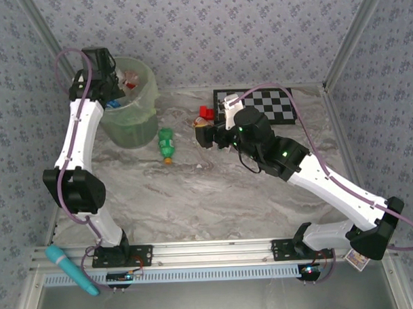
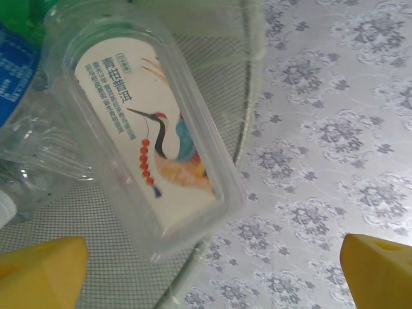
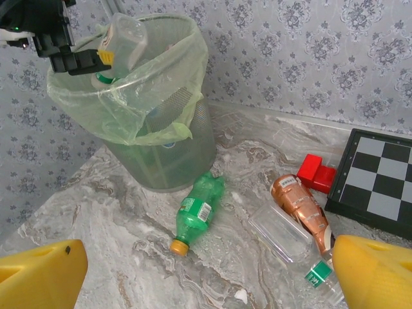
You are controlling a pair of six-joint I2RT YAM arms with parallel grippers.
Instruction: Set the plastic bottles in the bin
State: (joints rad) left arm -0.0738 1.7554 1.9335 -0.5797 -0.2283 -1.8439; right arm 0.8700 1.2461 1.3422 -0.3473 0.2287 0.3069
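Note:
My left gripper (image 1: 108,83) hangs over the bin (image 1: 134,113), a pale-green lined mesh bucket at the far left. Its yellow fingers (image 2: 38,273) stand wide apart and open. A clear bottle with a crane label (image 2: 145,129) lies tilted at the bin's rim (image 2: 248,122), beyond the fingertips and free of them. A blue-labelled bottle (image 2: 13,71) lies inside the bin. My right gripper (image 3: 206,283) is open and empty above the table. Ahead of it lie a green bottle (image 3: 199,209), an orange-brown bottle (image 3: 299,203) and a clear bottle (image 3: 283,235).
A red block (image 3: 317,172) sits beside the black-and-white checkerboard (image 3: 380,180) at the far right. Patterned walls close the table at the back and on both sides. The green bottle (image 1: 167,144) lies just right of the bin's base.

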